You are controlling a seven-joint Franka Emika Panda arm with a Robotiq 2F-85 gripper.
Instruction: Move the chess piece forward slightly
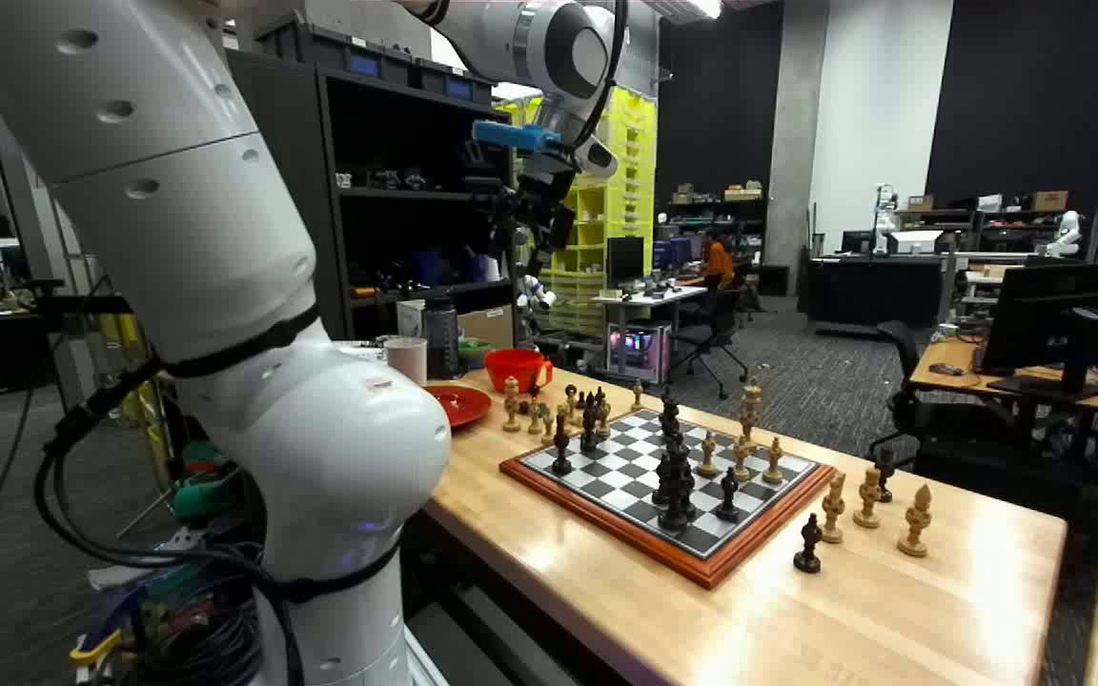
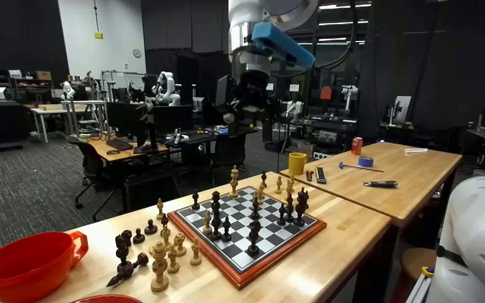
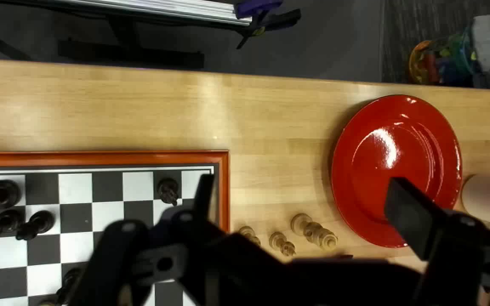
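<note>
A chessboard with a brown frame (image 1: 606,521) stands on the wooden table with dark and light chess pieces on it; its frame also shows in an exterior view (image 2: 284,253) and the wrist view (image 3: 100,158). Which piece is meant cannot be told. A dark piece stands upright near one board corner (image 3: 168,190), seen in both exterior views (image 1: 560,443) (image 2: 254,237). My gripper (image 3: 302,199) is open and empty, high above the table between board and red plate in the wrist view. It hangs well above the pieces in both exterior views (image 1: 532,229) (image 2: 249,130).
A red plate (image 3: 398,170), a red cup (image 2: 27,265) and a white cup (image 1: 406,360) stand past one board end. Several loose pieces, such as a tall light one (image 2: 159,269), stand or lie beside the board. A second table holds a yellow mug (image 2: 296,164) and tools.
</note>
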